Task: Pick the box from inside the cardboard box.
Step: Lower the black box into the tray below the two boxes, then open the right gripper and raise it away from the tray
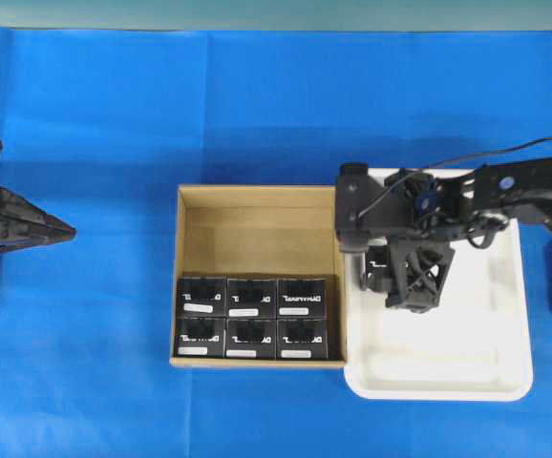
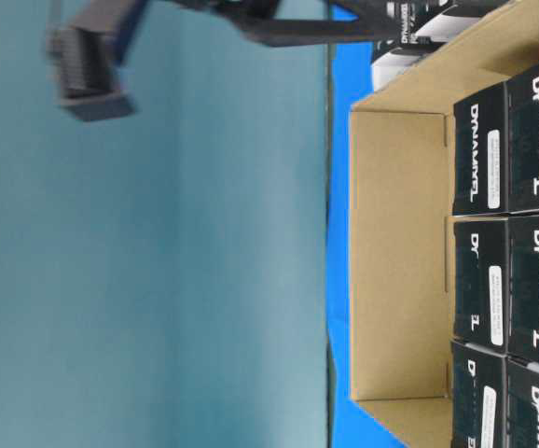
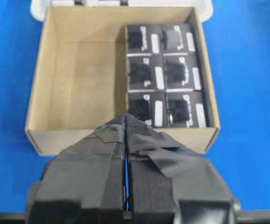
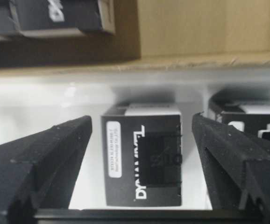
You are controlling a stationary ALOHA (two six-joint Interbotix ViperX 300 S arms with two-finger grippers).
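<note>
The cardboard box lies mid-table, and its near half holds several black boxes in two rows, three per row; its far half is bare. They also show in the left wrist view. My right gripper hangs open over the white tray. Its fingers stand either side of another black box that rests on the tray floor, with a gap on each side. My left gripper is shut and empty, and sits back from the carton at the far left.
The white tray sits against the carton's right wall. A second black box stands in it beside the right finger. The right arm reaches over the tray. Blue cloth covers the table.
</note>
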